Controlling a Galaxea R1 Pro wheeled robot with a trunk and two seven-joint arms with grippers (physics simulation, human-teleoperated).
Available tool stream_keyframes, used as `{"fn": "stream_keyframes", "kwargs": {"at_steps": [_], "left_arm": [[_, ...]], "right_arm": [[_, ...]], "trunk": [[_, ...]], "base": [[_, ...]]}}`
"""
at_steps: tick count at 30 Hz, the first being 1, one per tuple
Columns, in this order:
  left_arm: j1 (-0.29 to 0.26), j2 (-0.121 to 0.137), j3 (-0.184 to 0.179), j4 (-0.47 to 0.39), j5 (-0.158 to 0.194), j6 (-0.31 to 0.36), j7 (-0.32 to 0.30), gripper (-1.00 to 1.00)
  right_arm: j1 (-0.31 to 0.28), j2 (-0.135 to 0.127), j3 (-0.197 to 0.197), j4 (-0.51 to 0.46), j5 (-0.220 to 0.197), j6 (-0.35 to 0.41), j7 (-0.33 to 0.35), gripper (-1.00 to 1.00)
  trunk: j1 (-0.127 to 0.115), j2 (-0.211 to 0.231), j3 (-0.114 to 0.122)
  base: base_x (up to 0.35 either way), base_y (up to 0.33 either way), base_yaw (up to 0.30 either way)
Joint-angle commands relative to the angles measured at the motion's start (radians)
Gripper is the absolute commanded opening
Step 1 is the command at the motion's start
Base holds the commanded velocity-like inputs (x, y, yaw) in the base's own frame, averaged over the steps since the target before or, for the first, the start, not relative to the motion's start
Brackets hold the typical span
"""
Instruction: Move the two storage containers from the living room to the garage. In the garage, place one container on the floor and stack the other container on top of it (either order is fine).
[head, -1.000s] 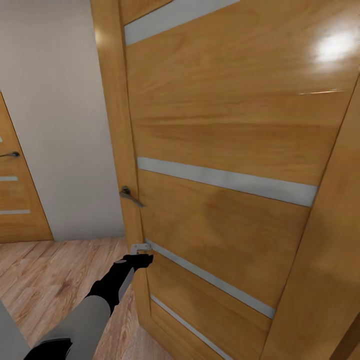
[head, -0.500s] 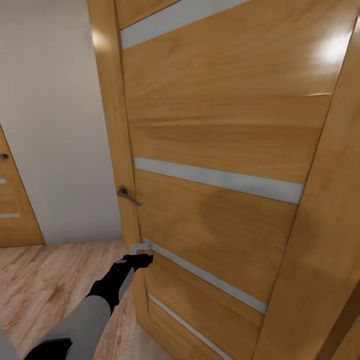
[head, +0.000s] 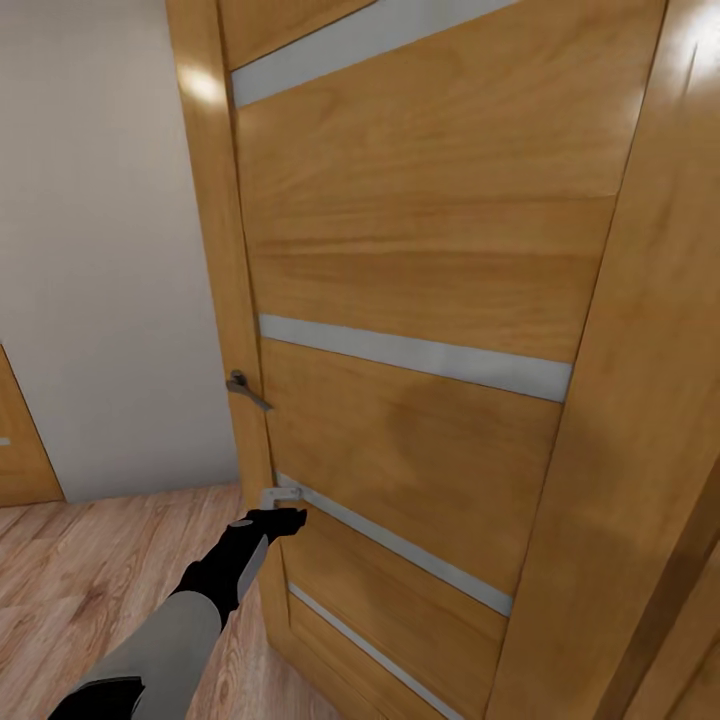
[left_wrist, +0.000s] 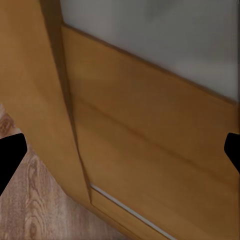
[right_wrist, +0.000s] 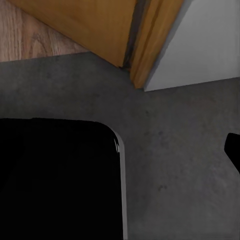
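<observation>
A light wood plank floor (head: 90, 560) meets a honey-wood door (head: 420, 300). The left hand (head: 283, 508), fingers spread, is against the door's edge below the lever handle (head: 245, 388); no containers visible.

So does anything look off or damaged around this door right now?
Nothing stands out. The wooden door looks intact, its handle in place, and the left gripper sits close to the door's edge. The plank floor shows no spill or debris.
</observation>
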Motion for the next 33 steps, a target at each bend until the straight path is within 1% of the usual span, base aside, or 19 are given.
{"fn": "stream_keyframes", "kwargs": {"at_steps": [1, 11, 29, 33], "left_arm": [[0.000, -0.002, 0.005, -0.003, 0.000, 0.005, -0.006, 1.00], [-0.001, 0.002, 0.005, -0.003, -0.002, 0.005, -0.006, 1.00], [-0.001, -0.001, 0.005, -0.003, -0.002, 0.007, -0.005, 1.00], [-0.001, -0.001, 0.005, -0.003, -0.002, 0.007, -0.005, 1.00]], "right_arm": [[0.000, 0.000, 0.000, 0.001, 0.005, -0.003, -0.006, 1.00], [0.000, 0.000, 0.000, 0.001, 0.005, -0.003, -0.006, 1.00], [0.000, 0.000, 0.000, 0.001, 0.005, -0.003, -0.006, 1.00], [0.000, 0.000, 0.000, 0.001, 0.005, -0.003, -0.006, 1.00]], "trunk": [[0.000, -0.001, -0.001], [0.000, -0.001, 0.000], [0.000, -0.001, 0.010], [0.000, -0.001, 0.011]], "base": [[0.000, 0.000, -0.004], [0.000, 0.000, -0.022], [0.000, 0.000, -0.222], [0.000, 0.000, -0.109]]}}
